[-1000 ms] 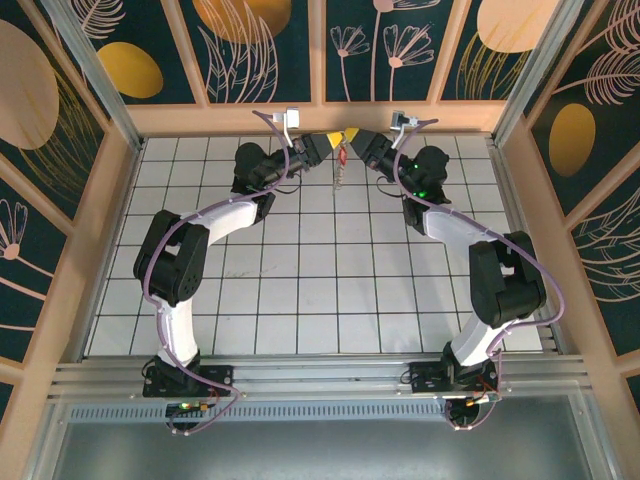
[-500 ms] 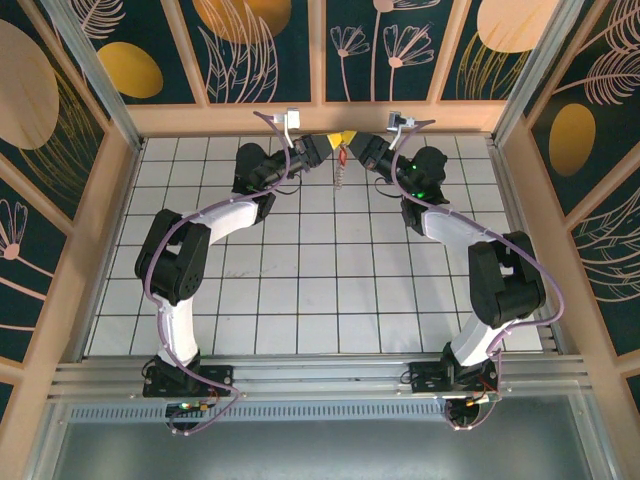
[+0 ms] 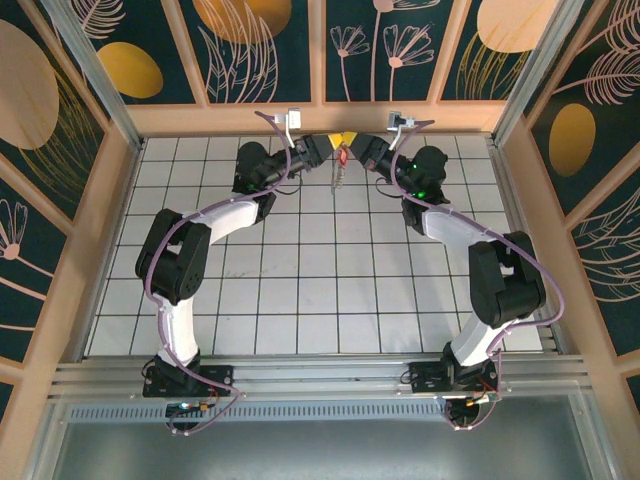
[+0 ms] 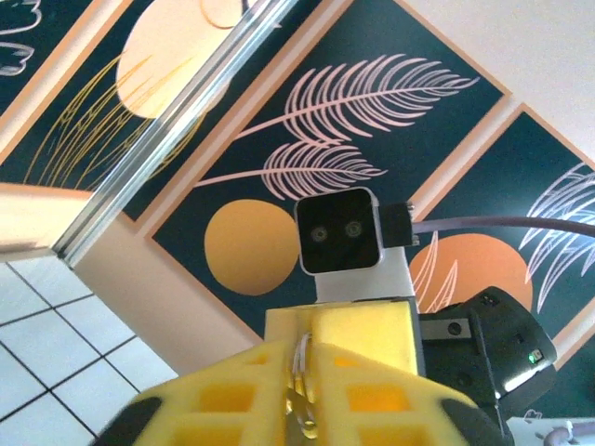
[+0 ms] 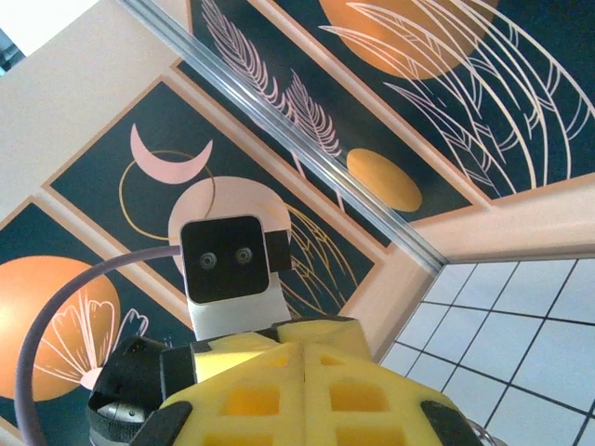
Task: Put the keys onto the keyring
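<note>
Where the two arms' yellow tips meet, the tiny red-headed key (image 3: 344,153) hangs above the far edge of the white grid-tiled table (image 3: 300,280).
A short bumpy pale metal chain strip (image 3: 339,176) dangles straight down below it, clear of the tiles. The keyring's own loop is too small to make out from above. In the left wrist view, a thin pale metal piece (image 4: 299,386) sits in the narrow slit of the left gripper (image 4: 302,372); whether it is pinched cannot be told. The right gripper (image 5: 302,372) is clenched, its fingers pressed flat together, tip to tip with the left one; what it holds, if anything, cannot be told.
</note>
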Action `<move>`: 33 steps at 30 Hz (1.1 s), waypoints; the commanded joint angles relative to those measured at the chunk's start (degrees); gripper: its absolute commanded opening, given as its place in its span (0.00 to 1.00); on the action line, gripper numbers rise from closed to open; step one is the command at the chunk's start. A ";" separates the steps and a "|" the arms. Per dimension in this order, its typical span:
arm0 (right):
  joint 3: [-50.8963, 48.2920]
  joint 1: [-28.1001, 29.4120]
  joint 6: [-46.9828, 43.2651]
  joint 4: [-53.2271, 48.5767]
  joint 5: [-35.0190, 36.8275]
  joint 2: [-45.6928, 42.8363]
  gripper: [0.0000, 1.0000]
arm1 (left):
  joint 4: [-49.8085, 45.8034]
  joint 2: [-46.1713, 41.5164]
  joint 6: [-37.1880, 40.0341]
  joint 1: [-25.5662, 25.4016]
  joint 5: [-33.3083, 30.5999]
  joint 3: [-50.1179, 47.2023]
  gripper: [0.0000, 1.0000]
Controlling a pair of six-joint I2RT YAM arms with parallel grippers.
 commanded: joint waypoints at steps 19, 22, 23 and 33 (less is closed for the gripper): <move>15.41 -6.84 -19.02 -21.31 -22.08 6.34 0.00 | -36.02 -1.98 31.11 5.65 10.96 14.50 0.39; 17.07 -6.86 -22.02 -24.38 -24.28 6.94 0.00 | -39.82 0.20 33.07 5.93 13.29 18.04 0.39; 17.44 -6.83 -22.73 -24.99 -25.02 7.13 0.00 | -41.16 0.82 33.79 5.96 13.99 19.21 0.39; 18.81 -6.89 -25.63 -27.92 -27.52 8.30 0.00 | -49.69 4.89 38.86 6.01 20.55 25.30 0.38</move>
